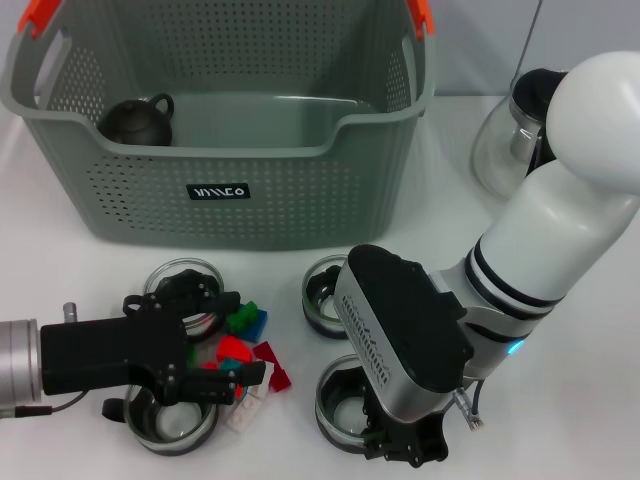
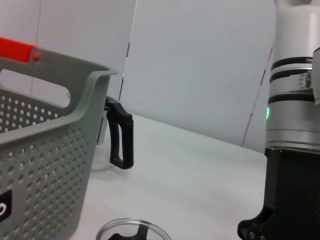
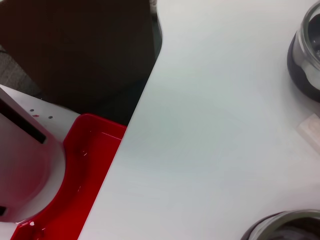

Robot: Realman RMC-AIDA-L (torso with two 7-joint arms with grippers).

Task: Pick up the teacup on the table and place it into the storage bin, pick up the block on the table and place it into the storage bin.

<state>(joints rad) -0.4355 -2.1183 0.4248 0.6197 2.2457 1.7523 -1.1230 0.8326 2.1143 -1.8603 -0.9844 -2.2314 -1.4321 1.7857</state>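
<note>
on the white table [image 1: 560,420], before the storage bin [image 1: 300,190], left hand [image 1: 215,350] agape over blocks [image 1: 245,322], nothing held; right hand's grip untellable

Storage bin [image 1: 230,200]: large grey-green perforated plastic basket, upright at the table's far side; orange clips on handles; black label with white lettering on near wall. Teacups: four glass cups with dark bases, upright before the bin, e.g. [image 1: 325,297]. Blocks [image 1: 245,322]: green, blue, red pieces clustered between the cups.
</note>
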